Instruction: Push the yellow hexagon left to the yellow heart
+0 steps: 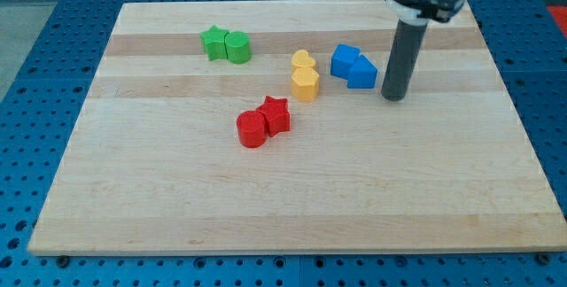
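The yellow hexagon (pixel 306 84) sits near the board's middle, touching the yellow heart (pixel 303 59), which lies just above it toward the view's top. My tip (pixel 392 97) rests on the board to the right of both yellow blocks, close to the lower right of the blue blocks. The tip touches no block.
Two blue blocks (pixel 353 65) sit together between the yellow blocks and my tip. A red star (pixel 275 113) and a red cylinder (pixel 252 129) touch below the hexagon's left. A green star (pixel 213 42) and a green cylinder (pixel 237 47) sit at the upper left. The wooden board (pixel 283 198) has blue pegboard around it.
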Robot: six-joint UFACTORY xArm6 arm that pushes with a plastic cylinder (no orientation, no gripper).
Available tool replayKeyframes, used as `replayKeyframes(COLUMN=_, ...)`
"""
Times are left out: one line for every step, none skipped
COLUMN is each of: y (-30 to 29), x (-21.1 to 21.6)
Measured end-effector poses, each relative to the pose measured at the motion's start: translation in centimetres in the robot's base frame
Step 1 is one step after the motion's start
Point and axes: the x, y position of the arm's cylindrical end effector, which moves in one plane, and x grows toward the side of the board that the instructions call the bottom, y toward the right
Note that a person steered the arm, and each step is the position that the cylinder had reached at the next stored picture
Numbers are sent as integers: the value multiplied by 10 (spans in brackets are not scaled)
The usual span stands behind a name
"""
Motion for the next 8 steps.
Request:
replayKeyframes(y=-8, x=36)
replayKeyframes(y=-41, x=48)
replayKeyframes(y=-76, x=47)
replayKeyframes(y=-91, x=32)
replayKeyframes(y=-95, x=7)
replayKeyframes(y=-111, x=-2)
replayKeyframes(y=-127, x=-6)
replayKeyframes(y=-130, x=-18)
